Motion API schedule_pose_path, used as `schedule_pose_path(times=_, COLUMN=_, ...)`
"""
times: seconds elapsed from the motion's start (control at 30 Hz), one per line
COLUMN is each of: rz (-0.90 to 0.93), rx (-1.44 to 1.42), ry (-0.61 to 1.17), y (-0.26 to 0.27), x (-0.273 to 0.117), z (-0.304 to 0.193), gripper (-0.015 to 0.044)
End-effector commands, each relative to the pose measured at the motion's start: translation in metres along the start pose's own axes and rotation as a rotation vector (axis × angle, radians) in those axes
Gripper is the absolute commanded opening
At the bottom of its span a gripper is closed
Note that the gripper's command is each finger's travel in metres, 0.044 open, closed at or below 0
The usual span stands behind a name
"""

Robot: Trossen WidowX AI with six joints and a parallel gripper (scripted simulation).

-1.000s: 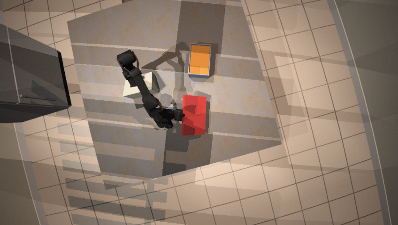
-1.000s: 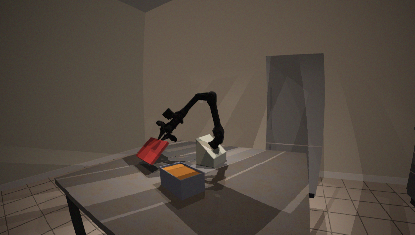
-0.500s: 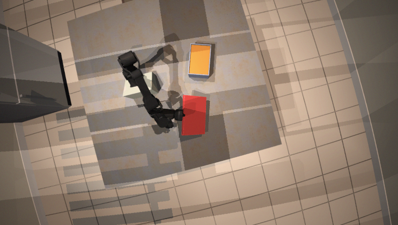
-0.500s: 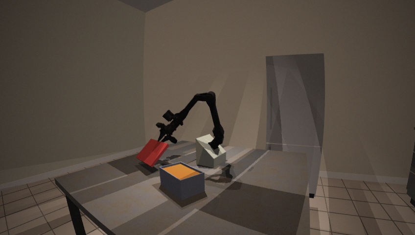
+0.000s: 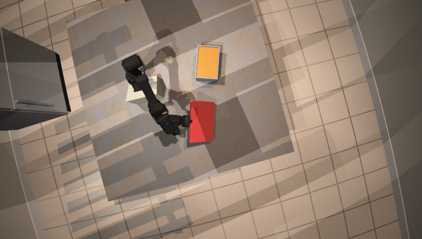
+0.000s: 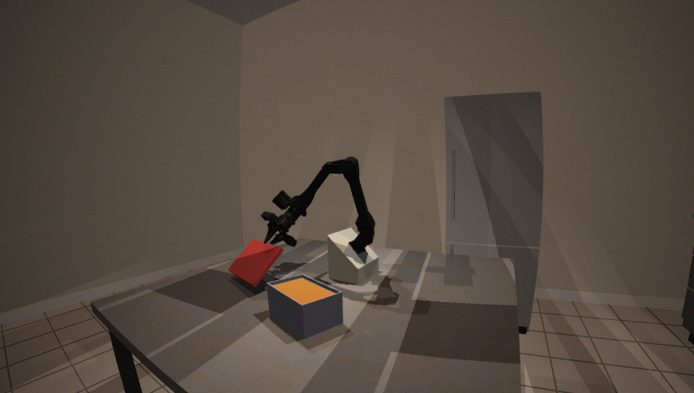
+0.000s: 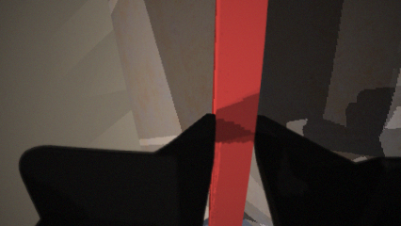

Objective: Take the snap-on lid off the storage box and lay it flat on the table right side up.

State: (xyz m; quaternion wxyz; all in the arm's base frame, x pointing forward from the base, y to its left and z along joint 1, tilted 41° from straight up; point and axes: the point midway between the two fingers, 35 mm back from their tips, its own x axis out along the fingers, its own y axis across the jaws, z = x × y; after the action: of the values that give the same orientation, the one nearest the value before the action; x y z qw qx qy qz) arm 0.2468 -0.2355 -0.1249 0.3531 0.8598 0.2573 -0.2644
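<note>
The storage box (image 5: 207,61) (image 6: 304,311) is blue-grey and open at the top, with an orange inside; it stands upright on the table (image 5: 248,124) (image 6: 438,336). The red lid (image 5: 204,121) (image 6: 254,263) (image 7: 240,61) is off the box, beside it. My gripper (image 5: 190,121) (image 6: 267,241) (image 7: 233,123) is shut on the lid's edge, with one fingertip on each side in the wrist view. In the exterior view the lid is steeply tilted, its far end from the fingers lower and close to the table. Whether it touches the table is hard to tell.
A pale, slope-topped block (image 5: 134,96) (image 6: 340,265) stands under the arm's base. A grey fridge (image 5: 32,76) (image 6: 496,185) stands on the floor beyond the table.
</note>
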Motion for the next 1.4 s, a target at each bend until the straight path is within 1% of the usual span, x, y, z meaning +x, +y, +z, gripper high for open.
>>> schedule_pose_path(times=0.0, rz=0.007, rx=-0.004, ry=-0.001, y=0.000, x=0.001, z=0.000, gripper=0.0000)
schedule_pose_path(times=1.37, rz=0.007, rx=-0.003, ry=0.000, y=-0.025, x=0.023, z=0.000, gripper=0.0000)
